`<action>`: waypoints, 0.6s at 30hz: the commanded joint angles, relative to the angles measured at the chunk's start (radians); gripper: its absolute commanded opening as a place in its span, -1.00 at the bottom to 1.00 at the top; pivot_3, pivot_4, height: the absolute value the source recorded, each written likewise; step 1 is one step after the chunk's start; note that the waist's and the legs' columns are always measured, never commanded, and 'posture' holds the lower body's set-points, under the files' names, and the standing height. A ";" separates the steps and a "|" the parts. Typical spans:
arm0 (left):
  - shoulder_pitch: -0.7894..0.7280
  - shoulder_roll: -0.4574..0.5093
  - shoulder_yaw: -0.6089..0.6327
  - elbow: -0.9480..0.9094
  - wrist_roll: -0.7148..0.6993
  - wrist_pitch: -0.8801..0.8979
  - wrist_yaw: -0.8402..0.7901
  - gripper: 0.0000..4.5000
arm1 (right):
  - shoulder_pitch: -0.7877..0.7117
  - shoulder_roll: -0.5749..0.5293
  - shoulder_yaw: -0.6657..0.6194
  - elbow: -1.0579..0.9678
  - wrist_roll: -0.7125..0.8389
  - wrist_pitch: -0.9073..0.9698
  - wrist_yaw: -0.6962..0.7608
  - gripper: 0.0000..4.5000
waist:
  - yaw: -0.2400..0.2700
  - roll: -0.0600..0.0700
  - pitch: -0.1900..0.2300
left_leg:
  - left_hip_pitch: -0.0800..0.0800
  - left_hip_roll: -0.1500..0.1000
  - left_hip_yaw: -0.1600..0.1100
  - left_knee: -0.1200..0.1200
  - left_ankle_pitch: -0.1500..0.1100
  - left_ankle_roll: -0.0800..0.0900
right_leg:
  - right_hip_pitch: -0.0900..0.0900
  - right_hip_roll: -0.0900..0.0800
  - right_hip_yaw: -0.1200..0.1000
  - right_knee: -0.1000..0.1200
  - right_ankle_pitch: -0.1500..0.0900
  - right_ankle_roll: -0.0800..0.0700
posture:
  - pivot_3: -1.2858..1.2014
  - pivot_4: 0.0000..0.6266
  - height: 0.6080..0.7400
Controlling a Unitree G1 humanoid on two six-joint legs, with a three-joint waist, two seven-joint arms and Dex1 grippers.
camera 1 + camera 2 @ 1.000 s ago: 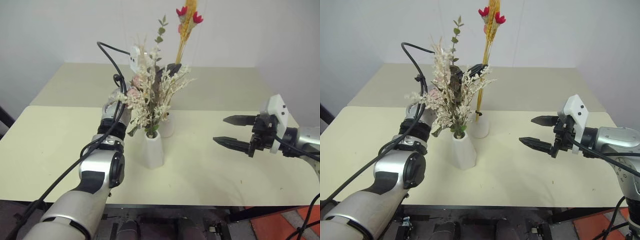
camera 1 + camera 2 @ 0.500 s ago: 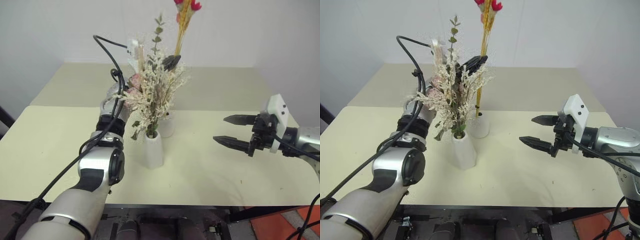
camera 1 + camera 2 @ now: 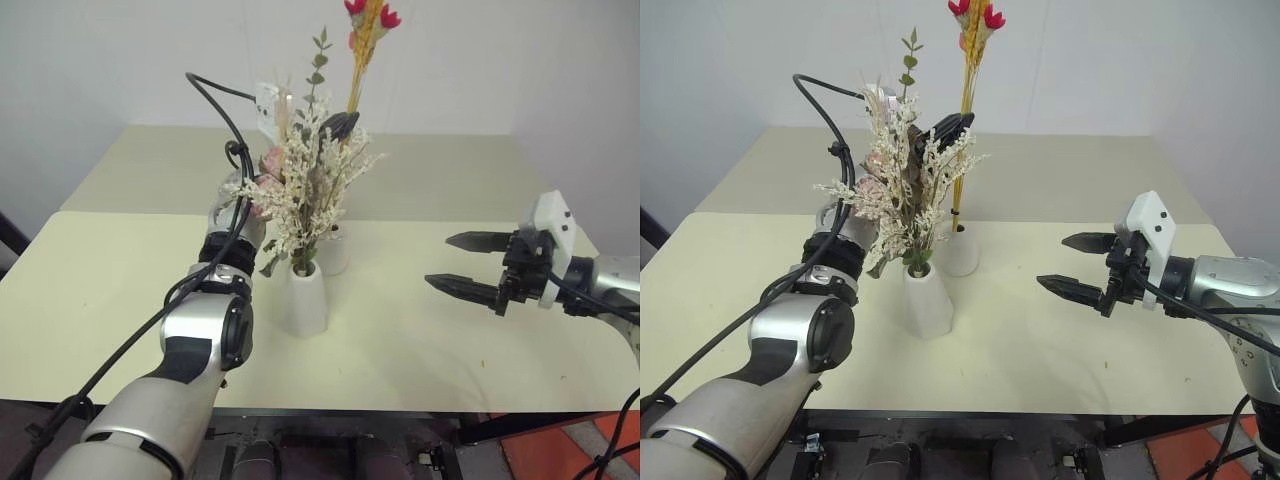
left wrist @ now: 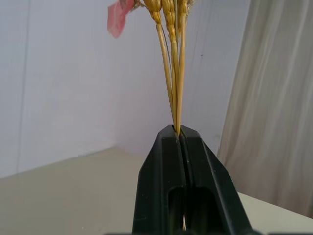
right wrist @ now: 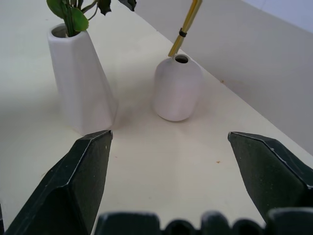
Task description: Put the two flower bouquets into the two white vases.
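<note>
The taller white vase [image 3: 306,300] stands near the table's middle with the bushy cream-white bouquet [image 3: 305,190] in it. Just behind it is the rounded white vase [image 3: 333,250]. My left gripper [image 3: 340,123] is shut on the yellow stems of the slim bouquet [image 3: 964,90], whose red blooms [image 3: 368,15] rise high above. The left wrist view shows the stems [image 4: 173,73] pinched between the fingertips [image 4: 168,142]. The stems' lower end [image 5: 182,32] reaches the rounded vase's mouth [image 5: 181,58]; whether it is inside I cannot tell. My right gripper [image 3: 437,260] hangs open to the right of both vases, holding nothing.
Both vases stand on a cream table [image 3: 120,260], with a second table surface behind it up to a white wall. Black cable [image 3: 225,120] loops from my left arm beside the bushy bouquet. There is bare tabletop between the vases and my right gripper.
The slim bouquet stands a little more upright, with its blooms higher in view. The bushy bouquet's sprigs have shifted slightly. The right gripper has stayed still and open.
</note>
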 commanded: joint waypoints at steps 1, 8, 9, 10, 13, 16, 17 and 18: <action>-0.049 -0.012 0.017 0.011 -0.008 -0.033 0.011 -0.99 | 0.000 -0.007 -0.052 -0.034 0.020 0.007 -0.013 1.00 | 0.000 0.000 0.000 | 0.000 0.000 0.000 0.000 0.000 0.000 | 0.000 0.000 0.000 0.000 0.000 0.000 | 0.03 -0.52 1.00; -0.065 -0.012 0.022 0.030 -0.002 -0.042 0.000 -0.99 | 0.013 -0.009 -0.063 -0.046 0.031 0.016 -0.024 1.00 | -0.001 0.000 0.000 | 0.000 0.000 0.000 0.000 0.000 0.000 | 0.000 0.000 0.000 0.000 0.000 0.000 | 0.03 -0.52 1.00; -0.064 -0.012 0.022 0.035 0.000 -0.047 0.004 -0.99 | 0.014 -0.008 -0.062 -0.047 0.031 0.017 -0.026 1.00 | -0.001 0.000 0.000 | 0.000 0.000 0.000 0.000 0.000 0.000 | 0.000 0.000 0.000 0.000 0.000 0.000 | 0.03 -0.52 1.00; -0.062 -0.014 0.021 0.039 0.004 -0.054 0.007 -0.99 | 0.015 -0.008 -0.064 -0.048 0.033 0.018 -0.027 1.00 | -0.001 0.000 0.000 | 0.000 0.000 0.000 0.000 0.000 0.000 | 0.000 0.000 0.000 0.000 0.000 0.000 | 0.03 -0.52 1.00; -0.051 -0.020 0.011 0.047 0.019 -0.078 0.013 -0.99 | 0.013 -0.008 -0.065 -0.049 0.035 0.020 -0.029 1.00 | 0.000 0.000 0.000 | 0.000 0.000 0.000 0.000 0.000 0.000 | 0.000 0.000 0.000 0.000 0.000 0.000 | 0.03 -0.52 1.00; -0.039 -0.026 0.002 0.060 0.039 -0.111 0.025 -0.99 | 0.013 -0.010 -0.069 -0.051 0.035 0.023 -0.030 1.00 | 0.001 0.000 0.000 | 0.000 0.000 0.000 0.000 0.000 0.000 | 0.000 0.000 0.000 0.000 0.000 0.000 | 0.03 -0.52 1.00; -0.037 -0.027 0.002 0.068 0.044 -0.120 0.030 -0.99 | 0.014 -0.010 -0.071 -0.052 0.036 0.024 -0.031 1.00 | 0.001 0.000 0.000 | 0.000 0.000 0.000 0.000 0.000 0.000 | 0.000 0.000 0.000 0.000 0.000 0.000 | 0.03 -0.52 1.00; -0.037 -0.028 0.002 0.075 0.050 -0.128 0.037 -0.99 | 0.016 -0.011 -0.073 -0.054 0.037 0.025 -0.032 1.00 | 0.001 0.000 0.000 | 0.000 0.000 0.000 0.000 0.000 0.000 | 0.000 0.000 0.000 0.000 0.000 0.000 | 0.03 -0.52 1.00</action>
